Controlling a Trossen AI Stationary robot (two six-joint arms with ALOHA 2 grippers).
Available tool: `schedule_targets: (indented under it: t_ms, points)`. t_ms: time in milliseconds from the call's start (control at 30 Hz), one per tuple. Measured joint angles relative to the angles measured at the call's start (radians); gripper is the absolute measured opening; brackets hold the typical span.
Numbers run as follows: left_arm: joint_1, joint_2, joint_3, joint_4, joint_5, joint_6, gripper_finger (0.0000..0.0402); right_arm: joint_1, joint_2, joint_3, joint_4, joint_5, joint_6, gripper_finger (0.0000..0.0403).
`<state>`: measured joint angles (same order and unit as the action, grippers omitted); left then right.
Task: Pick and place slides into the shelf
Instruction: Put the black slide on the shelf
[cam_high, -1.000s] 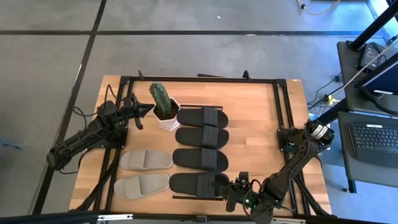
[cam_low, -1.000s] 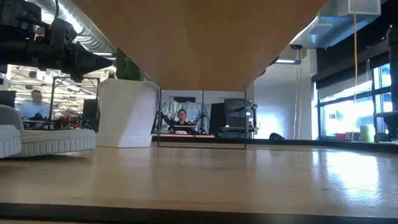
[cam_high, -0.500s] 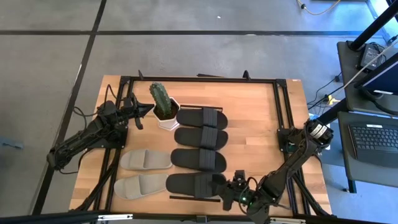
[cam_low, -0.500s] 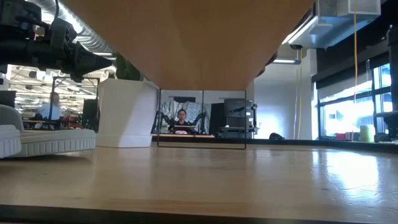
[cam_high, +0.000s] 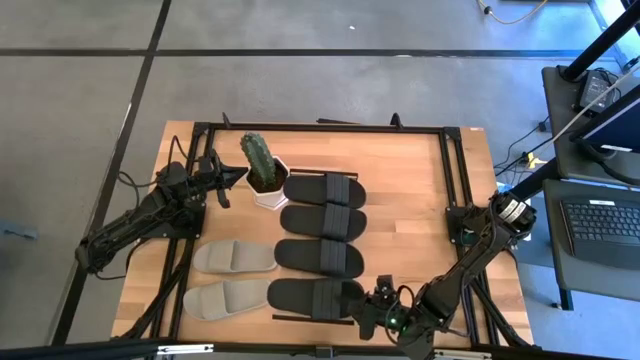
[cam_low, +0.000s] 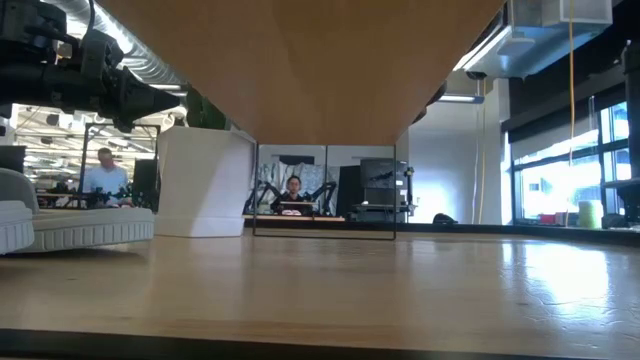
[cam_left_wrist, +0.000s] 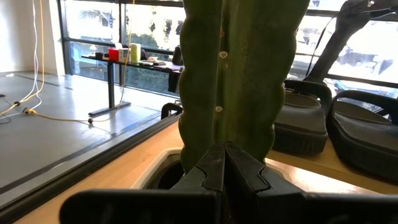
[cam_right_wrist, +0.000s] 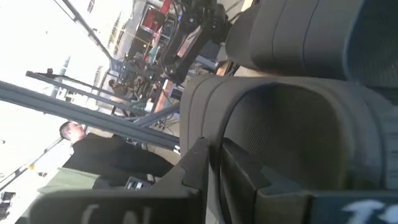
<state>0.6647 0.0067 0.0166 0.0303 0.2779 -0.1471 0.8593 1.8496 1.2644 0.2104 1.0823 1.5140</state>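
black slide (cam_high: 312, 297) | toe end at right gripper (cam_high: 366, 312) jaws | jaws slightly apart

overhead looks straight down; low looks level across the table (cam_low: 400, 290); both catch the white pot (cam_high: 268, 192).

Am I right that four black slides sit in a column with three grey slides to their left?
Not quite. The high view shows two grey slides, not three, left of the column of four black slides.
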Motion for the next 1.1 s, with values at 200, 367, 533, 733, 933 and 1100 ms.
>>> schedule_targets:
  t_ms: [200,367,533,733,933,1100]
  points:
    - [0.0,0.0,0.0,0.0,0.0,0.0,0.0,0.0,0.0,0.0,-0.007,-0.028,-0.001,0.0051]
    - [0.0,0.0,0.0,0.0,0.0,0.0,0.0,-0.002,0.0,0.0,-0.007,-0.038,0.0,0.0086]
    - [0.0,0.0,0.0,0.0,0.0,0.0,0.0,-0.002,0.0,0.0,0.01,-0.038,0.003,0.0119]
    - [0.0,0.0,0.0,0.0,0.0,0.0,0.0,-0.001,0.0,0.0,0.039,-0.038,0.005,0.0128]
    - [0.0,0.0,0.0,0.0,0.0,0.0,0.0,-0.002,0.0,0.0,0.039,-0.056,0.03,0.0128]
    - [0.0,0.0,0.0,0.0,0.0,0.0,0.0,-0.002,0.0,0.0,0.036,-0.065,0.051,0.0128]
